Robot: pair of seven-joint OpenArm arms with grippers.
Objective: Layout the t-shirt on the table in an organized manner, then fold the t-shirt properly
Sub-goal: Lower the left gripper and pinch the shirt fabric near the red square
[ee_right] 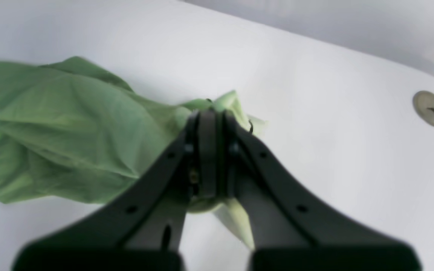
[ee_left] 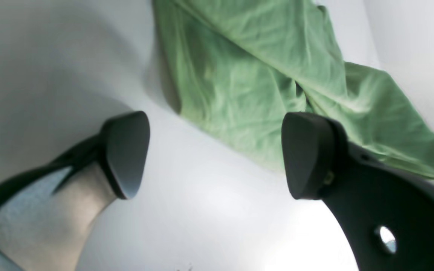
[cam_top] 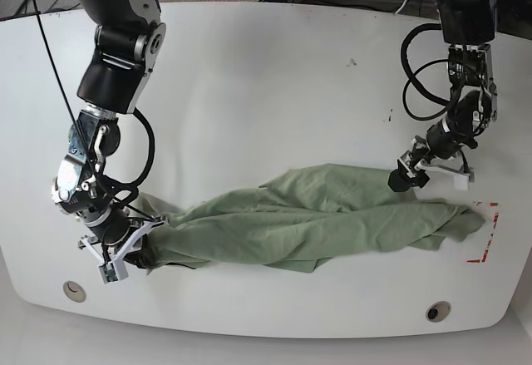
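The pale green t-shirt (cam_top: 316, 219) lies bunched into a long wrinkled band across the near half of the white table (cam_top: 266, 91). At the band's left end my right gripper (cam_top: 125, 249) is shut on a bunch of fabric. The right wrist view shows its fingers (ee_right: 209, 116) pinched together on the t-shirt (ee_right: 70, 131). My left gripper (cam_top: 428, 174) hovers just above the shirt's right part. Seen from the left wrist, the left gripper (ee_left: 217, 156) stands open and holds nothing, with the t-shirt (ee_left: 247, 75) just beyond its fingertips and the bare table (ee_left: 202, 210) below.
Two round grommet holes (cam_top: 73, 291) (cam_top: 438, 311) sit near the front edge, one also showing in the right wrist view (ee_right: 430, 108). A red marking (cam_top: 486, 236) lies by the shirt's right end. Small dark specks (cam_top: 388, 117) dot the table. Cables lie beyond the far edge.
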